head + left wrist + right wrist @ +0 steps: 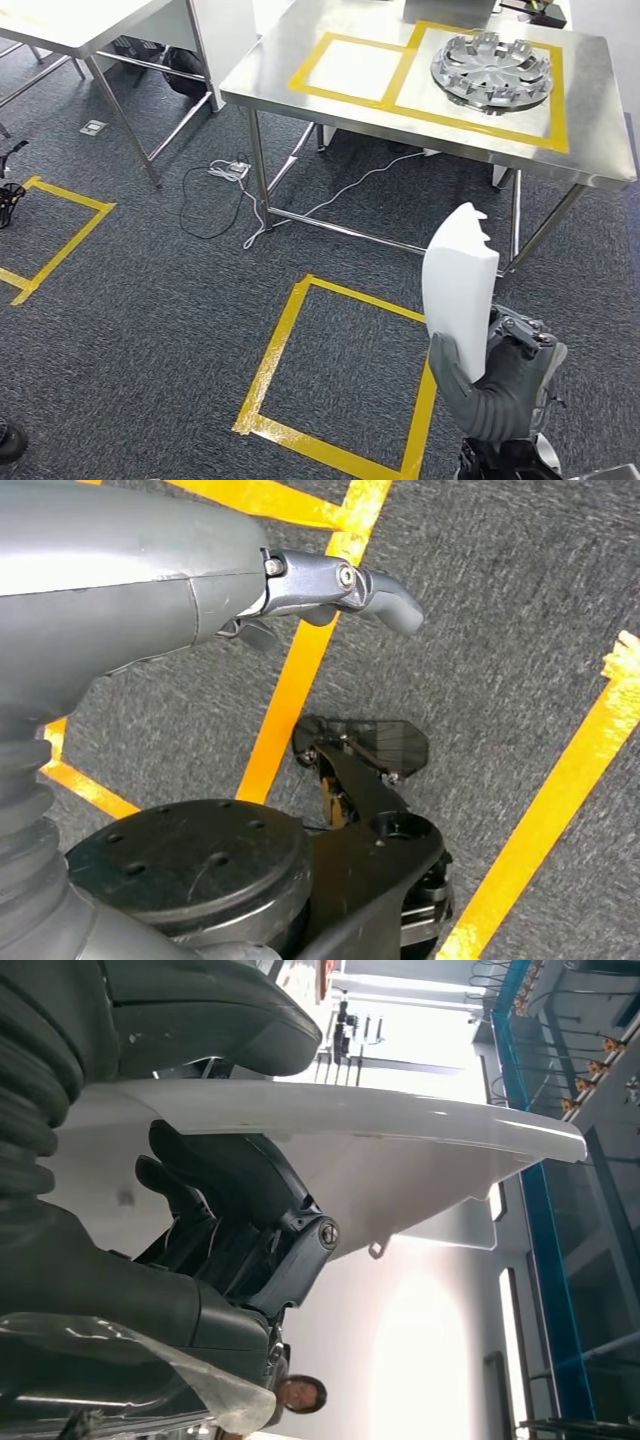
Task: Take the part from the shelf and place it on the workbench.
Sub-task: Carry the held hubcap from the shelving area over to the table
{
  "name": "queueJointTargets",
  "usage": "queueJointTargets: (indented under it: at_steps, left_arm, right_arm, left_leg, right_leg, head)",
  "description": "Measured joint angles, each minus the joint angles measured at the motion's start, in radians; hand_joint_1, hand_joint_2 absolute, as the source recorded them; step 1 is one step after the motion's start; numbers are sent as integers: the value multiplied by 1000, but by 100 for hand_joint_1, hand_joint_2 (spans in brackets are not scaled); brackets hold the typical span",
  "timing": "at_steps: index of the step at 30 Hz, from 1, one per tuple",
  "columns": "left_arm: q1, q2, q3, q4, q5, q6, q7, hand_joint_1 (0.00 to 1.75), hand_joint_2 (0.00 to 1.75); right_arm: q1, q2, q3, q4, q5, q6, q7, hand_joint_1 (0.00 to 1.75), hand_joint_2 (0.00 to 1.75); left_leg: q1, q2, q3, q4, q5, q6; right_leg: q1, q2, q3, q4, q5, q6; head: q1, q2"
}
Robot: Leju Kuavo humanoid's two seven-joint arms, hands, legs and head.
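Observation:
In the head view my right hand (502, 385) is low on the right and grips a white, curved plastic part (456, 285), holding it upright by its lower edge above the carpet. The right wrist view shows the dark fingers (219, 1210) wrapped against the part (392, 1150), with the thumb on its other face. The steel workbench (287, 70) stands ahead; yellow tape marks an empty rectangle (351, 68) on its top. My left hand (151, 590) hangs over the floor with a finger (377, 590) stretched out and nothing in it.
A silver finned wheel-like casting (490, 72) lies in the taped rectangle on the bench's right side. A yellow tape square (279, 350) marks the carpet before the bench. Cables (226, 170) trail under the bench. A second table (90, 25) stands far left. A person (302, 1395) is nearby.

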Motion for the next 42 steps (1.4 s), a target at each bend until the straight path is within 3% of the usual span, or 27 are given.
queueJointTargets:
  at_steps: [1,3,5,7,9,11,13,15,16,17,19,21,23,24,26,27,28,29,31,32,33,35,36,37,39,41,42]
  left_arm:
    - [0,0,0,0,0,0,0,0,175]
    - [1,-1,0,0,0,-1,-1,0,175]
    - [0,-2,0,0,0,-1,-1,0,175]
    - [-1,-2,0,0,0,-2,-2,0,175]
    - [-4,-1,0,0,0,-2,-2,0,175]
    - [-6,-1,0,0,0,-2,-3,0,175]
    - [-5,-2,0,0,0,-2,-3,0,175]
    - [-1,-1,0,0,0,-2,-2,0,175]
    - [1,0,0,0,0,-2,-2,0,175]
    - [2,1,0,0,0,-2,-2,0,175]
    - [5,1,0,0,0,-2,-2,0,175]
    - [6,1,0,0,0,-2,-3,0,175]
    - [4,0,0,0,0,-2,-4,0,175]
    - [4,0,0,0,0,-2,-5,0,175]
    - [4,1,-1,0,0,-2,-7,0,175]
    - [5,1,-1,0,0,-2,-7,0,175]
    - [5,2,-1,0,0,-2,-7,0,175]
    - [5,3,-1,0,0,-1,-7,0,175]
    - [5,3,-1,0,0,-1,-7,0,175]
    - [6,3,-2,0,0,-1,-8,0,175]
    - [6,3,-2,0,0,-1,-8,0,175]
    - [6,2,-2,0,0,-2,-9,0,175]
    - [6,2,-2,0,1,-2,-9,0,175]
    - [4,1,-2,0,1,-2,-10,0,175]
    - [-4,1,-3,0,3,-2,-11,0,175]
    - [-13,-2,-3,-1,1,-2,-12,0,175]
    - [-14,-3,-3,-1,1,-3,-13,0,175]
  right_arm:
    - [0,0,-3,0,-2,2,0,175,175]
    - [0,0,-8,0,-4,6,0,175,175]
    - [0,0,-10,1,-5,6,1,175,175]
    - [1,0,-11,1,-6,6,1,175,175]
    - [2,0,-12,1,-6,6,0,175,175]
    - [0,0,-12,1,-7,6,0,175,175]
    - [0,0,-13,2,-7,8,-1,175,175]
    - [2,0,-14,2,-8,9,-1,175,175]
    - [2,1,-14,2,-8,9,-2,175,175]
    - [2,1,-15,2,-9,10,-2,175,175]
    - [2,1,-16,2,-12,12,-2,175,175]
    - [0,2,-18,2,-15,16,-2,175,175]
    - [-3,3,-21,2,-17,22,-2,175,175]
    - [-6,3,-23,2,-19,25,-1,175,175]
    - [-13,3,-29,3,-27,31,2,175,175]
    - [-16,3,-34,4,-32,35,4,175,175]
    - [-18,3,-38,6,-36,39,5,175,175]
    - [-19,3,-42,7,-39,42,6,175,175]
    - [-20,3,-50,11,-44,45,7,175,175]
    - [-20,3,-54,13,-46,47,8,175,175]
    - [-20,3,-58,15,-49,48,10,175,175]
    - [-21,3,-65,21,-53,51,13,175,175]
    - [-22,3,-68,23,-55,53,15,175,175]
    - [-26,3,-70,24,-57,55,16,175,175]
    - [-36,5,-76,24,-60,59,17,175,175]
    - [-43,7,-82,24,-63,60,17,175,175]
    - [-44,9,-84,25,-64,60,17,175,175]
  left_leg:
    - [-3,-1,10,0,-8,0]
    - [-7,-2,34,0,-26,-1]
    - [-10,-3,49,0,-44,-9]
    - [-11,-2,60,5,-47,-22]
    - [-10,-1,51,49,-36,-32]
    - [-7,-1,-7,149,-34,-41]
    - [-2,0,-88,251,-75,-50]
    - [2,0,-145,282,-128,-56]
    - [3,0,-156,261,-134,-57]
    - [3,0,-159,222,-117,-58]
    - [2,5,-153,118,-3,-57]
    - [-3,9,-142,62,73,-44]
    - [-5,7,-122,48,63,-24]
    - [-4,5,-105,37,59,-16]
    - [-3,2,-63,13,44,-1]
    - [-4,1,-41,2,32,3]
    - [-6,0,-18,-7,18,7]
    - [-8,-3,9,-14,1,9]
    - [-13,-9,66,-23,-36,11]
    - [-16,-11,97,-26,-58,11]
    - [-18,-13,123,-28,-80,12]
    - [-20,-15,171,-31,-125,9]
    - [-18,-16,191,-37,-143,4]
    - [-16,-16,207,-36,-148,-2]
    - [-13,-15,200,19,-117,-14]
    - [-13,-11,123,160,-66,-23]
    - [-11,-10,71,226,-67,-28]
  right_leg:
    - [2,0,0,-30,25,-4]
    - [9,-1,34,-154,112,-17]
    - [16,-5,65,-241,148,-30]
    - [19,-7,77,-261,140,-39]
    - [15,-5,105,-274,142,-48]
    - [9,-6,143,-282,127,-55]
    - [7,-6,169,-285,105,-55]
    - [6,-2,200,-285,78,-52]
    - [4,-1,216,-285,62,-49]
    - [2,-1,233,-285,46,-46]
    - [0,-2,269,-287,11,-38]
    - [1,-2,305,-300,-13,-24]
    - [2,-1,322,-300,3,-7]
    - [1,-1,310,-269,27,0]
    - [0,-2,227,-147,66,4]
    - [0,-3,171,-81,63,3]
    - [0,-3,120,-35,34,1]
    - [1,-3,76,-13,-13,1]
    - [4,-3,15,-31,-97,-1]
    - [6,-3,-5,-67,-97,-6]
    - [9,-3,-19,-116,-43,-15]
    - [20,-3,-28,-200,134,-33]
    - [27,-2,-21,-221,195,-40]
    - [33,0,-8,-229,214,-44]
    - [35,4,31,-241,189,-53]
    - [26,1,78,-261,167,-62]
    - [23,-1,103,-272,154,-65]
  head:
    - [0,0]
    - [0,0]
    - [-2,0]
    - [-4,0]
    - [-6,0]
    - [-11,0]
    - [-14,0]
    - [-14,0]
    - [-14,0]
    - [-14,0]
    - [-15,0]
    - [-17,0]
    - [-18,0]
    - [-15,0]
    - [-9,0]
    - [-5,0]
    - [-4,0]
    - [-3,0]
    - [0,0]
    - [1,0]
    - [2,0]
    - [-3,0]
    - [-5,0]
    - [-6,0]
    - [-3,0]
    - [-4,0]
    - [-4,0]
